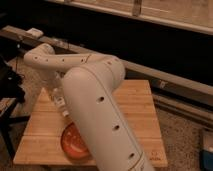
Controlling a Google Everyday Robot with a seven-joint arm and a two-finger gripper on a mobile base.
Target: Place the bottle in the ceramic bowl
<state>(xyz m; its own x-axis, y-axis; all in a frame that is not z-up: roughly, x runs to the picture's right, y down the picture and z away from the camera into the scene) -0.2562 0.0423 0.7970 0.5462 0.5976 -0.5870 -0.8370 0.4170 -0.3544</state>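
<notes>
The orange-red ceramic bowl (74,142) sits on the wooden table (137,117) near its front left, partly hidden by my big white arm. My gripper (58,96) hangs below the bent wrist over the table's left part, just behind the bowl. A small whitish bottle (61,104) with an orange-brown cap end shows at the gripper, slanting down toward the bowl's far rim. The arm hides much of the gripper and whether the bottle touches the table.
The table's left and front edges are close to the bowl. A dark stand (9,87) is at the left of the table. A long rail (165,82) and a dark wall run behind. A blue-white box (207,147) lies on the floor at right.
</notes>
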